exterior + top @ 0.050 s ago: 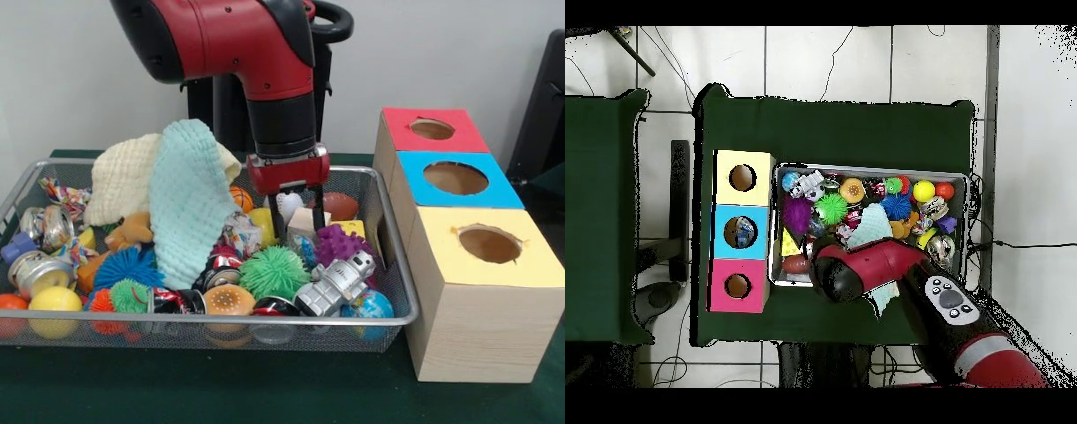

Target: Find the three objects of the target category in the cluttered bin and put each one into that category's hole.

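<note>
Front view shows the end effector [294,216] with fingers fully parted around a small white object [290,205], seemingly light and rigid, best pinched mid-body.

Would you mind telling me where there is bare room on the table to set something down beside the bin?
The green tablecloth is bare in front of the wire bin, and in the overhead view on the far side of bin and boxes. The bin itself is packed with toys, cloths and the gripper; the hole boxes stand close beside it.
</note>
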